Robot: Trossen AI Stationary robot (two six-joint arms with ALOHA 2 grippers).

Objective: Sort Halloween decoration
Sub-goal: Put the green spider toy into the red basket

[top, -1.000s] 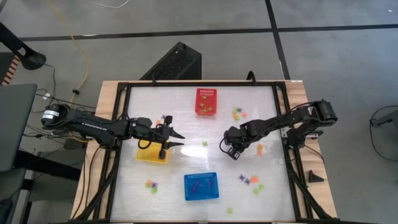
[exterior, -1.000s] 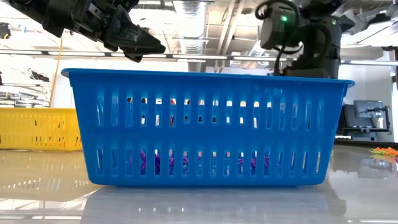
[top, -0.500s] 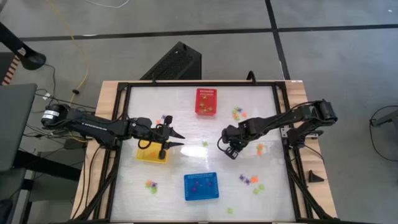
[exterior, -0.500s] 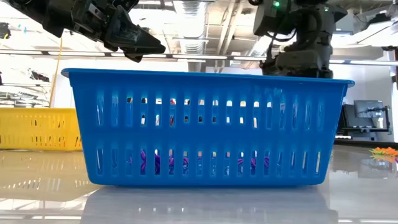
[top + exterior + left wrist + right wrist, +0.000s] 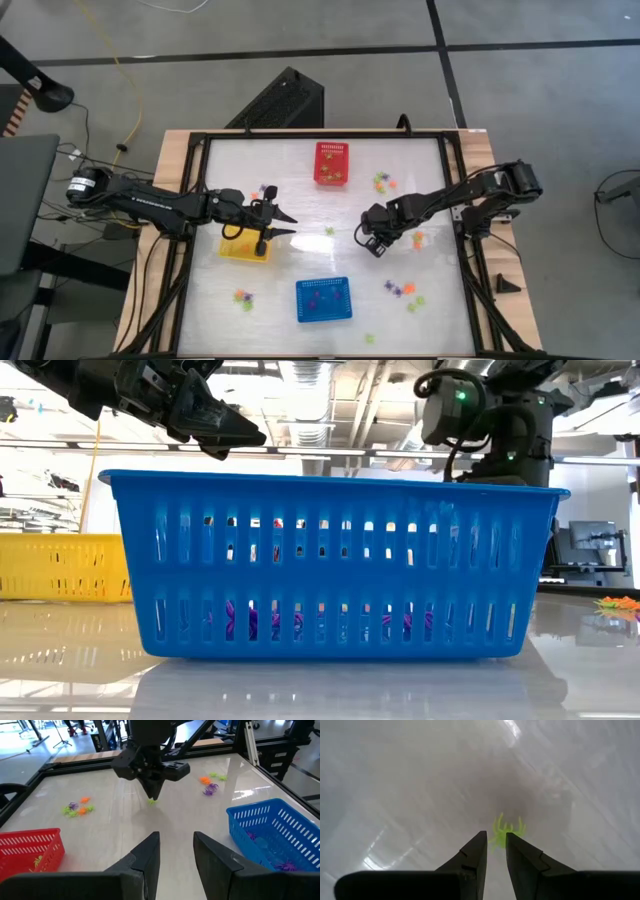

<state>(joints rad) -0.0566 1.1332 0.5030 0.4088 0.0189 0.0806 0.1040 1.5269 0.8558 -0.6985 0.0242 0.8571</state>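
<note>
A light green spider trinket [image 5: 507,831] lies on the glossy table [image 5: 300,190], near its middle [image 5: 329,231]. My right gripper [image 5: 495,835] points down just to its right [image 5: 368,242], fingers a little apart, with the trinket just beyond the tips. In the left wrist view the trinket [image 5: 151,801] shows right under that gripper [image 5: 152,795]. My left gripper [image 5: 176,837] hovers open and bare at the yellow basket's [image 5: 245,248] far side [image 5: 288,222]. Other orange, purple and green trinkets lie loose on the table [image 5: 383,182] [image 5: 400,290] [image 5: 243,297].
A red basket [image 5: 333,163] stands at the far middle and a blue basket [image 5: 323,300] with purple trinkets at the near middle. In the low view the blue basket [image 5: 330,560] hides my right gripper's fingertips. A black frame [image 5: 455,200] borders the table.
My right gripper has swung a little up and toward the table's left edge, then come back down to about where it was. Its finger gap is unchanged. The green trinket has stayed where it lay.
</note>
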